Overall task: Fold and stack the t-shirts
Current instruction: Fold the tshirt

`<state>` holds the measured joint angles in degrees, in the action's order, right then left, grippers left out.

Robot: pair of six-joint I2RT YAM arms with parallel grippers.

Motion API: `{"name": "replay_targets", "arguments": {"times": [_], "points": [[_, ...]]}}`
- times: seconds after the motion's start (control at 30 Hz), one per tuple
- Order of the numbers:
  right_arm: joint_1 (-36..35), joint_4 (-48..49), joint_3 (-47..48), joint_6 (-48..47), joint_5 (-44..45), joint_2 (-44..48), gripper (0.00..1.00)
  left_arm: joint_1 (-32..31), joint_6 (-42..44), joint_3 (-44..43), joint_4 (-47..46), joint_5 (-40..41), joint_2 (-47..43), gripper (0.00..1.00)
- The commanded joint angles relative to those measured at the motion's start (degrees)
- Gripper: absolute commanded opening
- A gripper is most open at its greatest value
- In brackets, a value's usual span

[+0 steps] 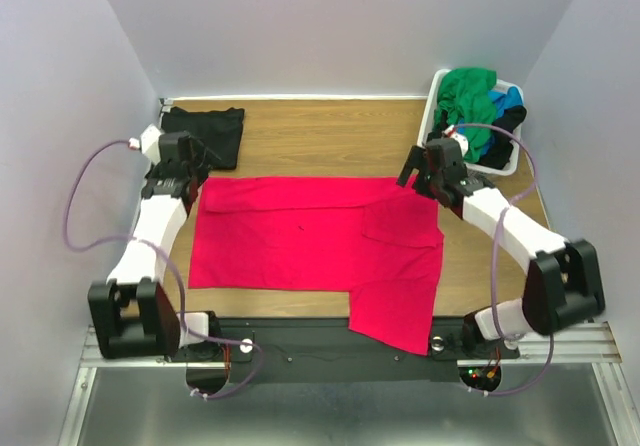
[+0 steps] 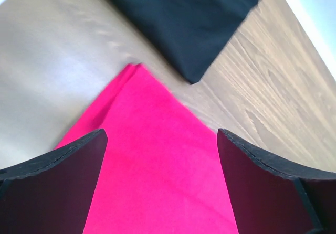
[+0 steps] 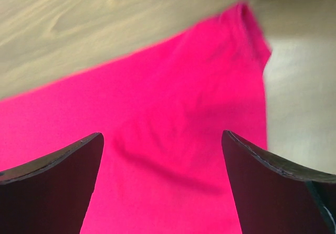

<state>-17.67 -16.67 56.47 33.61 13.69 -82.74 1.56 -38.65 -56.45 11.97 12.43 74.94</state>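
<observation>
A large pinkish-red t-shirt (image 1: 310, 236) lies spread flat across the middle of the table, one part hanging over the near edge. A folded black t-shirt (image 1: 207, 132) lies at the far left. My left gripper (image 1: 196, 173) is open above the red shirt's far left corner (image 2: 157, 160), the black shirt (image 2: 189, 19) just beyond. My right gripper (image 1: 420, 181) is open above the red shirt's far right corner (image 3: 173, 139). Green, blue and black shirts (image 1: 478, 106) are piled in the basket. Neither gripper holds anything.
A white plastic laundry basket (image 1: 440, 91) stands at the far right corner. Bare wooden table (image 1: 320, 136) shows beyond the red shirt. Grey walls close in the table on three sides.
</observation>
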Motion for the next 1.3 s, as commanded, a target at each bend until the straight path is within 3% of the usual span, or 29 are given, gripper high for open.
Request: {"name": "replay_targets", "arguments": {"times": [0.0,0.17,0.2,0.3,0.4,0.57,0.7,0.83,0.97,1.03,1.07,1.27], "points": [[-6.7,-6.8,-4.6,6.0,4.0,8.3,1.0,0.0,-9.3,6.8,14.2,8.3,-10.0,0.99],[-22.4,-17.2,-9.8,14.3,5.5,17.1,1.0,0.5,-15.4,18.3,20.9,9.7,-21.7,0.99],[-25.1,-17.9,-10.8,15.5,5.5,17.9,1.0,0.5,-20.8,19.1,23.4,10.0,-22.4,0.99],[-36.4,-18.7,-14.3,19.3,4.2,19.9,1.0,0.5,-24.7,20.3,26.3,7.1,-24.7,0.99],[-43.7,-19.5,-16.1,21.7,4.9,20.5,1.0,0.5,-31.2,20.5,30.9,12.6,-26.8,0.99],[-45.3,-19.3,-17.9,21.7,2.6,19.2,1.0,0.6,-34.6,21.2,32.4,14.6,-25.6,0.99],[-45.3,-19.3,-17.7,20.5,4.3,20.6,1.0,0.8,-44.0,19.9,35.2,14.3,-22.2,0.99],[-45.3,-19.2,-17.9,19.9,7.0,23.4,1.0,2.0,-36.4,14.9,36.5,13.3,-13.7,0.99],[-45.3,-18.6,-18.6,19.3,9.9,25.2,1.0,3.4,-28.3,14.0,35.6,4.7,-0.6,0.98],[-45.2,-18.1,-18.3,18.3,10.0,25.3,1.0,3.3,-27.4,12.6,37.2,4.3,2.7,0.95],[-45.1,-17.7,-18.0,17.5,10.0,25.3,1.0,3.3,-28.0,12.8,37.2,3.2,3.9,0.88],[-43.6,-15.9,-16.7,14.1,9.5,21.0,1.0,3.4,-30.2,13.7,36.9,4.4,1.9,0.74]]}}
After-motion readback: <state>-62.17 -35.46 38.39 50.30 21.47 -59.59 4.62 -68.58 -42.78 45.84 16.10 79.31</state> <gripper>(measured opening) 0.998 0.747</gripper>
